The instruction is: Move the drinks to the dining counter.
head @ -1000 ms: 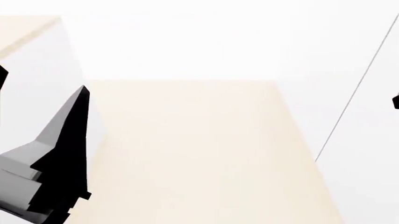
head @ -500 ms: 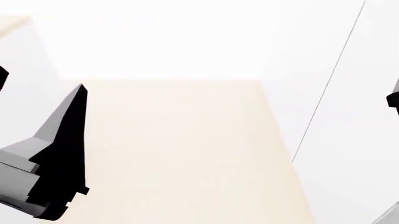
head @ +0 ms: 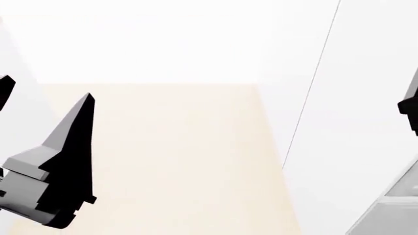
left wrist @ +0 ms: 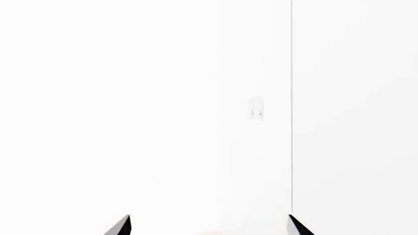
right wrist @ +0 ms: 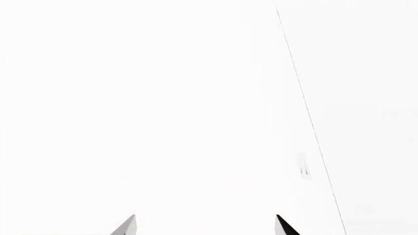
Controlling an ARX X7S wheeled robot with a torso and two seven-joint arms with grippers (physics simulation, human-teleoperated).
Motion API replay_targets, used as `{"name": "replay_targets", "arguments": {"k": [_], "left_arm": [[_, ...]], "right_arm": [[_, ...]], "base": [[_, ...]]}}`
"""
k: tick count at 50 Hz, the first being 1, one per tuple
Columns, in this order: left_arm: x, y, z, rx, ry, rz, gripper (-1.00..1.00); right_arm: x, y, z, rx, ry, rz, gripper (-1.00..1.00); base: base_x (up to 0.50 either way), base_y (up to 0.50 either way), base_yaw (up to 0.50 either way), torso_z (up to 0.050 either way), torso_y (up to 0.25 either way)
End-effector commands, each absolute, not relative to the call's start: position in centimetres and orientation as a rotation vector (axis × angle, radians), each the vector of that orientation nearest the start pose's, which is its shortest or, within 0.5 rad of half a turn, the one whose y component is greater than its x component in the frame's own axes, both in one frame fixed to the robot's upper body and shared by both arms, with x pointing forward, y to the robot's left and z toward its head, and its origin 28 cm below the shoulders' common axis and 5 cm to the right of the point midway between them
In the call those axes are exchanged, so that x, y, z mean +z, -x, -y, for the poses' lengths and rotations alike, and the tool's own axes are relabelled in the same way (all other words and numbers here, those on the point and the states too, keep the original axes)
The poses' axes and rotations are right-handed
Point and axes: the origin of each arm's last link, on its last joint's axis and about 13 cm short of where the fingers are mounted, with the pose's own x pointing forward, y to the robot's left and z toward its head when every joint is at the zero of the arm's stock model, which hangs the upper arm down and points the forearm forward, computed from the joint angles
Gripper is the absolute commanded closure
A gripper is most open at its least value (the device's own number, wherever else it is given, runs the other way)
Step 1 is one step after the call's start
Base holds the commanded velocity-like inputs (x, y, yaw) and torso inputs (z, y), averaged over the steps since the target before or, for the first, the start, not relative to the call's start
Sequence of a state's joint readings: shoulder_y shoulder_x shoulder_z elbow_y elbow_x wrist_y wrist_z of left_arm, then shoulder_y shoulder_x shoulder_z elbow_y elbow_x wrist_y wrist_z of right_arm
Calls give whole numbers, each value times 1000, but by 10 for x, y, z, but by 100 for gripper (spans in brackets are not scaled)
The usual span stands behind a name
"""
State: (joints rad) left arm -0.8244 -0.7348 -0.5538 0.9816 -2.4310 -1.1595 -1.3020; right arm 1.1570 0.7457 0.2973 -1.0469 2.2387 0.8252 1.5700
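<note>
Both grippers rode empty, the matte black wedge-fingered left gripper [head: 46, 127] spread apart at nine o'clock, the right gripper [right wrist: 205, 226] likewise parted, so best to swing round and find the drinks, none in view, only smooth cream floor [head: 176, 156] and blank white walls [head: 163, 39] beyond.

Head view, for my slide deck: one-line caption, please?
Left hand open and empty above a pale cream floor, facing white walls; no drinks visible.
</note>
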Motion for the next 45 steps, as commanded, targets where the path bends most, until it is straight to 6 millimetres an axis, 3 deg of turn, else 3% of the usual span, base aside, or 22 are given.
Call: {"name": "replay_targets", "arguments": {"k": [1, 24, 45], "left_arm": [[280, -97, -253, -300, 19, 289, -100], [279, -96, -253, -293, 1, 295, -100], [276, -96, -253, -290, -4, 291, -100]], "right_arm": [[321, -95, 122, 92, -230, 558, -100], [324, -92, 123, 96, -206, 570, -100], [321, -93, 123, 102, -200, 564, -100]], "base": [[1, -500, 0, 0, 0], [-1, -500, 0, 0, 0], [-189, -500, 0, 0, 0]]}}
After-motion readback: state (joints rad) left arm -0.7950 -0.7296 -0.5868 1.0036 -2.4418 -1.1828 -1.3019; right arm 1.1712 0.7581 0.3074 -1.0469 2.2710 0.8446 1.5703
